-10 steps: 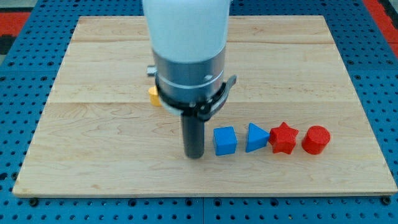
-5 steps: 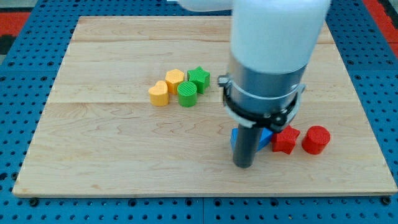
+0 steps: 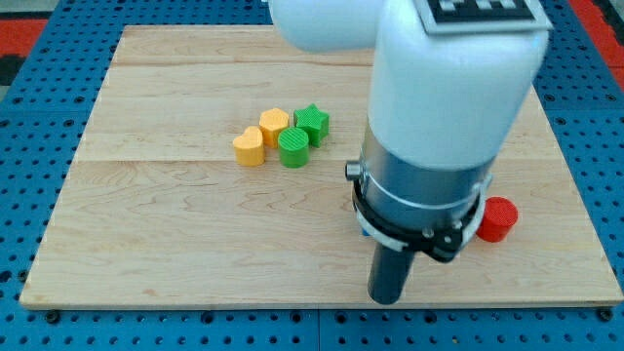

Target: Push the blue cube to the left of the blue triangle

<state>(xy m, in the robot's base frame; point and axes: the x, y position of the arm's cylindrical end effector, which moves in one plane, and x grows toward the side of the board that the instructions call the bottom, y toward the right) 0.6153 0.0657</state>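
Wooden board [image 3: 146, 244] filling most of the view, with the bulky arm body [image 3: 434, 127] hanging over its right part and hiding both the blue cube and the blue triangle, so which way the cube lies from my tip [image 3: 388, 298] cannot be told; probably just above it, behind the rod. No claw to open or close here, only the bare rod, tip near the board's bottom edge. Smaller still: red cylinder [image 3: 499, 218] right of the arm; yellow and green blocks [image 3: 281, 135] clustered well apart at upper left.
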